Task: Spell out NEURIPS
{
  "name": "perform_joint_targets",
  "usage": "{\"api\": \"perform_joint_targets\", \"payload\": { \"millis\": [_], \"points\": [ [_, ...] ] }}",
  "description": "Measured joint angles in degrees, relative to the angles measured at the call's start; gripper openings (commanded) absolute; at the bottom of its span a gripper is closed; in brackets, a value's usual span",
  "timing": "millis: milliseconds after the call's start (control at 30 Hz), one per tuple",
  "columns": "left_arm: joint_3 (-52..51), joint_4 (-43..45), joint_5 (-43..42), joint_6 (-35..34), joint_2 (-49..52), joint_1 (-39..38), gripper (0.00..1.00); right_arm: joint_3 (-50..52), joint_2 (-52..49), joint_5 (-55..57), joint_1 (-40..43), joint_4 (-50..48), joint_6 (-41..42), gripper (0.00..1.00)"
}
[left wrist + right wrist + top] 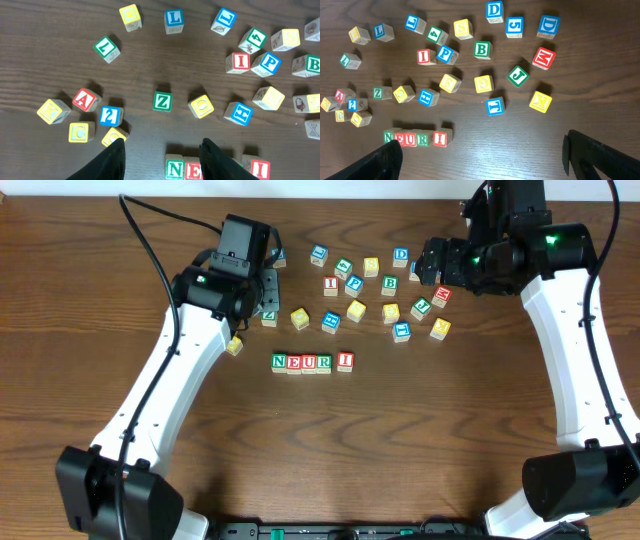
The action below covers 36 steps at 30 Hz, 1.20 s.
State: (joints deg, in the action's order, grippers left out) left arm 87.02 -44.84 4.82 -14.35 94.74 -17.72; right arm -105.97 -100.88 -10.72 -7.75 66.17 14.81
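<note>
A row of blocks reading N E U R I [312,362] lies on the wooden table; it also shows in the right wrist view [415,138] and partly in the left wrist view [184,169]. A blue P block [353,284] [445,53] [270,62] and a yellow S block [463,28] lie among the loose blocks behind the row. My left gripper [267,292] [165,152] is open and empty, raised above the left loose blocks. My right gripper [428,265] [480,152] is open wide and empty, raised above the right loose blocks.
Many loose letter blocks are scattered across the back: a green Z [162,101], a yellow O [201,106], a red I [424,56], a green B [481,49], a red M [543,58]. A small cluster lies at the left [82,117].
</note>
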Motion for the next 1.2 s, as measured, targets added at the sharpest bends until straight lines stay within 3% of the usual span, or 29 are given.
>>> {"api": "perform_joint_targets", "payload": {
  "millis": [400, 500, 733, 867, 1067, 1200],
  "points": [
    [23.3, -9.0, -3.2, 1.1, 16.3, 0.7, 0.46, 0.0, 0.0, 0.0, 0.0, 0.0, 0.0, 0.99],
    [24.5, -8.8, -4.4, 1.1, 19.5, 0.7, 0.47, 0.0, 0.0, 0.0, 0.0, -0.3, 0.0, 0.99],
    [24.6, -8.5, -5.0, 1.1, 21.1, 0.9, 0.47, 0.0, -1.6, 0.0, 0.0, -4.4, 0.2, 0.82],
    [24.7, -8.8, -4.9, 1.1, 21.1, 1.7, 0.47, 0.0, -5.4, 0.0, -0.8, -9.4, 2.1, 0.77],
    [24.7, -9.9, -4.6, 1.2, 21.1, 5.0, 0.47, -1.0, -13.0, 0.0, -5.0, -14.5, 5.6, 0.75],
    [24.7, -12.1, -4.5, 1.2, 20.7, 8.1, 0.47, -7.5, -20.5, 0.0, -8.7, -14.4, 7.5, 0.75]
  ]
}}
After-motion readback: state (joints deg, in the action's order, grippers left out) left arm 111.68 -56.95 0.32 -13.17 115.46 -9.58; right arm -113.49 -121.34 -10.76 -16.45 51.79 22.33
